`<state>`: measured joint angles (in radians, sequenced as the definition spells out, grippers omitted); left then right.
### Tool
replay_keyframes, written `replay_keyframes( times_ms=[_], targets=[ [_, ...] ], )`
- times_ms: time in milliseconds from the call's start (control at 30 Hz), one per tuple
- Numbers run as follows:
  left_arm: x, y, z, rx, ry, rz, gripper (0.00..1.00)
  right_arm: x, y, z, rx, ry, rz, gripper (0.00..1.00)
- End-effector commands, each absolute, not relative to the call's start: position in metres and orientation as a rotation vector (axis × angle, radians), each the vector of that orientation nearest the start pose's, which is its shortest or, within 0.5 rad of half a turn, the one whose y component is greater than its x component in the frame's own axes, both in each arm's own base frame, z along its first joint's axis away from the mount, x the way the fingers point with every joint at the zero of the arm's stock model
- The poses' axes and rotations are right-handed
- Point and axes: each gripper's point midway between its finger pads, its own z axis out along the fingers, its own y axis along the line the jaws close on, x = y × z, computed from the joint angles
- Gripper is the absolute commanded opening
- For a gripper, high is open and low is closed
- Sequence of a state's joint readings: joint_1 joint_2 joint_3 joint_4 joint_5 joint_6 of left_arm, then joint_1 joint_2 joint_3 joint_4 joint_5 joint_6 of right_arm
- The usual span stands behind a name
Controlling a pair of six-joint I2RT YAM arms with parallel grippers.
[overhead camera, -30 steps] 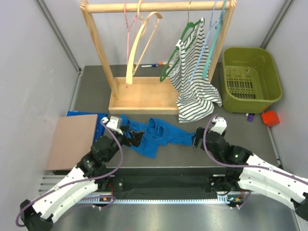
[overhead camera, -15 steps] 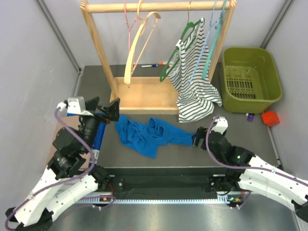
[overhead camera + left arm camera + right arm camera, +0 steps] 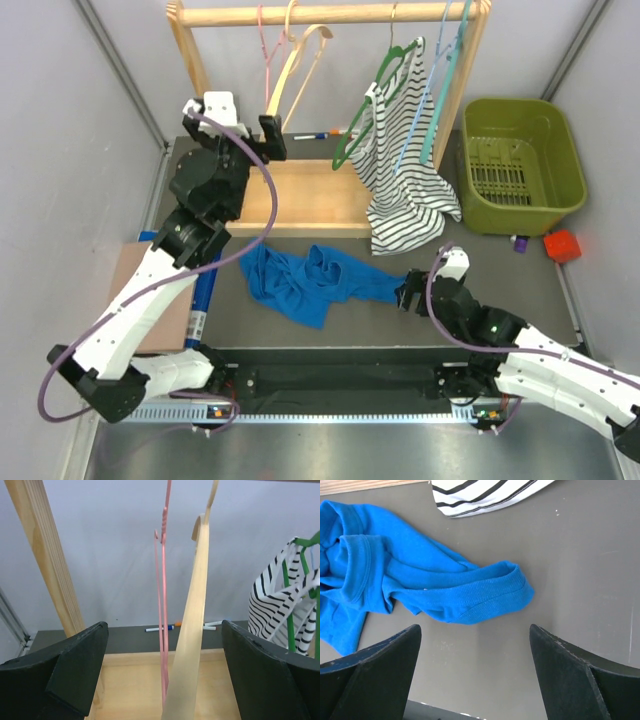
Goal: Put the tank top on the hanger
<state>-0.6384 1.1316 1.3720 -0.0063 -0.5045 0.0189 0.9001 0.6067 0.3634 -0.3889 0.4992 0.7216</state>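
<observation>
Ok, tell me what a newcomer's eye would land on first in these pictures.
The royal-blue tank top lies crumpled on the dark table before the wooden rack. The left gripper is up at the rack, jaws open toward the pink hanger; the right gripper hovers open by the top's strap end. A striped top hangs at the rack's right.

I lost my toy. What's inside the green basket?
Inside the green basket only its own slotted bottom shows, with nothing lying in it. Its near wall may cover a thin strip.
</observation>
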Motion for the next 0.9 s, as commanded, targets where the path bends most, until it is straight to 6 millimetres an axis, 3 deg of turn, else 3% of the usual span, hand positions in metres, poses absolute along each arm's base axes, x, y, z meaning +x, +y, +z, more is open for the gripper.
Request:
replay_keyframes(
  times_ms=[0, 100, 233, 267, 433, 700, 867],
  targets=[
    [0.348, -0.138, 0.529, -0.027, 1.232, -0.224, 0.99, 0.191, 0.149, 0.103, 0.104, 2.112, 0.469, 0.88],
    [0.356, -0.137, 0.538, -0.036, 1.207, -0.289, 0.99, 0.189, 0.15, 0.1, 0.099, 2.112, 0.491, 0.88],
    [0.383, -0.126, 0.541, -0.061, 1.232, -0.342, 0.98, 0.186, 0.15, 0.097, 0.097, 2.117, 0.505, 0.88],
    [0.385, -0.131, 0.543, -0.023, 1.231, -0.381, 0.98, 0.186, 0.151, 0.098, 0.098, 2.117, 0.508, 0.88],
    [0.399, -0.115, 0.553, -0.033, 1.217, -0.469, 0.94, 0.186, 0.151, 0.096, 0.093, 2.119, 0.508, 0.88],
    [0.418, -0.142, 0.523, 0.07, 1.324, -0.593, 0.88, 0.186, 0.151, 0.096, 0.093, 2.119, 0.506, 0.88],
    [0.431, -0.144, 0.507, 0.072, 1.362, -0.578, 0.86, 0.186, 0.151, 0.097, 0.095, 2.119, 0.509, 0.88]
  ],
)
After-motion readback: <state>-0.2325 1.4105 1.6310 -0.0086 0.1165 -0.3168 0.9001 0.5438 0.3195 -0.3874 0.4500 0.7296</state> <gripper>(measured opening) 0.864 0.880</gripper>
